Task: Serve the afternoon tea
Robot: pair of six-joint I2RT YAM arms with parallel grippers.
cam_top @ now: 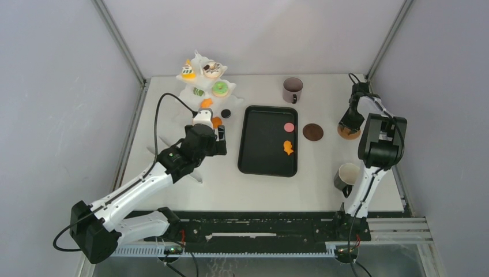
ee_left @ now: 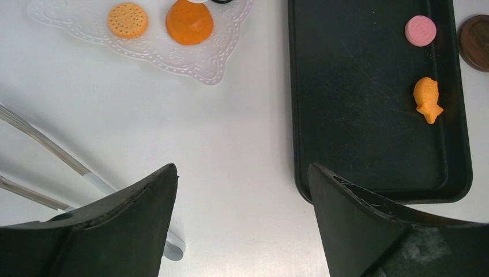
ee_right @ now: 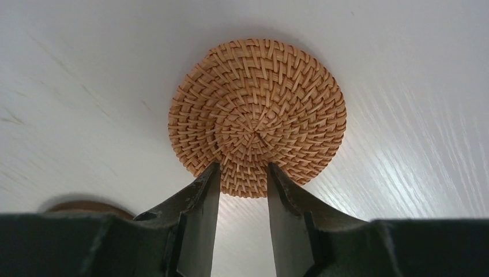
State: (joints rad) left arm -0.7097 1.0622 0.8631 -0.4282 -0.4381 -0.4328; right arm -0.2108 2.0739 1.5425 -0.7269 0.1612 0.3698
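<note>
Two pastries lie in the black tray: a pink round one and an orange fish-shaped one. More pastries sit on the white tiered stand, among them a green doughnut, an orange cookie and an orange cake. One dark mug stands behind the tray, another at the near right. My left gripper hangs open above bare table left of the tray. My right gripper is part open and opening over a woven coaster that lies flat.
A dark brown round coaster lies just right of the tray. A small black round piece sits by the stand's lacy bottom tier. Metal frame posts and grey walls close in the table's left, back and right.
</note>
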